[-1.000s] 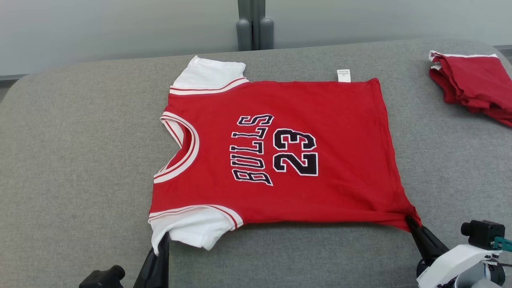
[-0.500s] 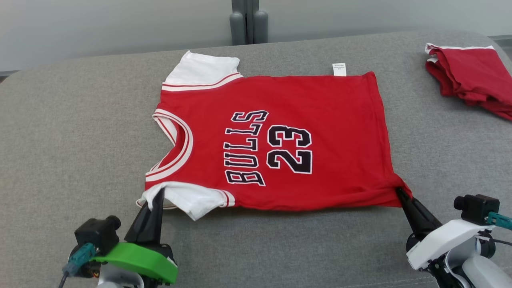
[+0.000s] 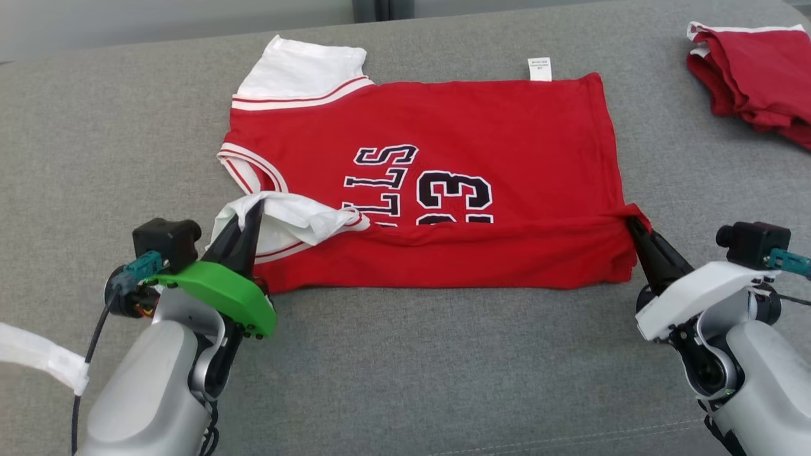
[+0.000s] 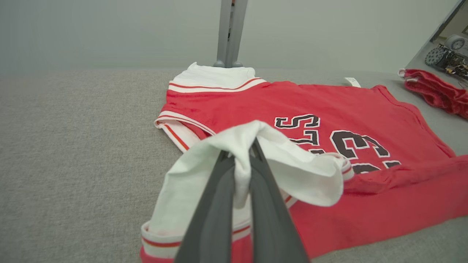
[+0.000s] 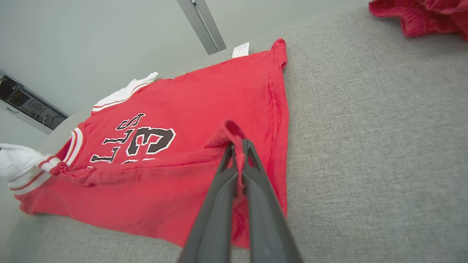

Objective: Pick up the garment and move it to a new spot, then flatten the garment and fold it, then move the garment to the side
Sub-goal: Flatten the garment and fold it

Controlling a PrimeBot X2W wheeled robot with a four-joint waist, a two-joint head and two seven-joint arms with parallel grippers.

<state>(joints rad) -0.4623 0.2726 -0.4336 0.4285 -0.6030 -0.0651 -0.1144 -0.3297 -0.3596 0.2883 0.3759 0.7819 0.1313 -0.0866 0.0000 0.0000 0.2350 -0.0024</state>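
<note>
The garment (image 3: 456, 120) is a red jersey with white sleeves and black lettering, lying on the grey padded surface (image 3: 405, 354). Its near long edge is lifted and folded over toward the far side, covering the lower part of the print. My left gripper (image 3: 255, 206) is shut on the near white sleeve (image 4: 278, 160), holding it raised above the jersey. My right gripper (image 3: 631, 221) is shut on the near hem corner (image 5: 234, 133), also lifted. In the wrist views, cloth is pinched between the left gripper (image 4: 239, 153) fingers and the right gripper (image 5: 237, 146) fingers.
A second red garment (image 3: 754, 63) lies bunched at the far right of the surface, also seen as a red heap (image 4: 435, 91). A grey post (image 4: 230, 33) stands behind the far edge. A white strap (image 3: 38, 358) crosses the lower left.
Both grippers have carried the near edge of the garment up and toward the far side, folding it over the lettering. The head camera has also shifted downward.
</note>
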